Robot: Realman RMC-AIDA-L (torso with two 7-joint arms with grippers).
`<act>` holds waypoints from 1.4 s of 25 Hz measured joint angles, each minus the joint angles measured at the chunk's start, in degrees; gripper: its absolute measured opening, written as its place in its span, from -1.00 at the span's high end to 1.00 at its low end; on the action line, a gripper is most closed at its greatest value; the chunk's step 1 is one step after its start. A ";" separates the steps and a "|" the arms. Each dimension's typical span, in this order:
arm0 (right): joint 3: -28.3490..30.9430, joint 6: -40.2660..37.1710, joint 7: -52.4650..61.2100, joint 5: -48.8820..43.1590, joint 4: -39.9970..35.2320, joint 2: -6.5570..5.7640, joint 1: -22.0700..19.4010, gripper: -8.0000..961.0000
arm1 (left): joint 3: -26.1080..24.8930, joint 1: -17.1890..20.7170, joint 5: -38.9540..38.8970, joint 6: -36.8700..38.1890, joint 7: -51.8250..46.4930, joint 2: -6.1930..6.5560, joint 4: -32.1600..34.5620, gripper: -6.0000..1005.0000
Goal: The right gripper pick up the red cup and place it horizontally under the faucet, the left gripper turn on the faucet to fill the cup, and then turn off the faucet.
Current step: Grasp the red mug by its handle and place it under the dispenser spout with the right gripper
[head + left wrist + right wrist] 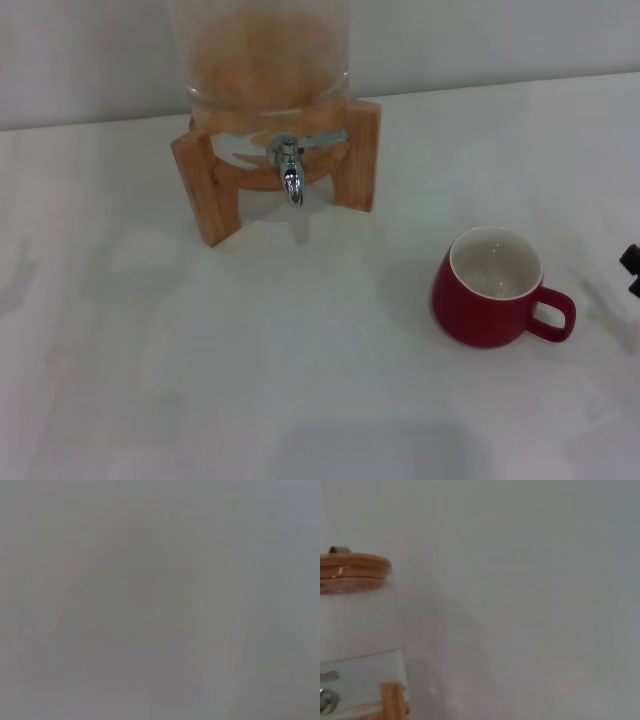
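The red cup [487, 290] stands upright well right of the faucet [291, 172], handle toward the right gripper [631, 268], whose opening I cannot tell, so a careless approach could knock the cup over

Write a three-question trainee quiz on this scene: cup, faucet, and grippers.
1. True or false: the red cup stands upright under the faucet.
2. The cup's handle points toward the robot's: A) left B) right
3. Fill in: the right gripper shows only at the head view's ___ edge.

Key: 1. false, it stands apart on the table, toward the robot's right. 2. B. 3. right; the left gripper is not in view.
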 joint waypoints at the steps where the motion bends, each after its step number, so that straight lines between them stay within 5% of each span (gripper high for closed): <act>1: -0.03 -0.28 0.00 -0.30 0.20 0.00 -0.01 -0.78 | 0.00 -0.01 0.00 0.01 0.00 0.00 -0.01 -0.75; 35: -7.11 1.20 -0.01 -5.05 1.29 0.31 0.14 -0.78 | 0.09 -1.55 0.11 0.18 0.00 0.00 -0.46 -0.75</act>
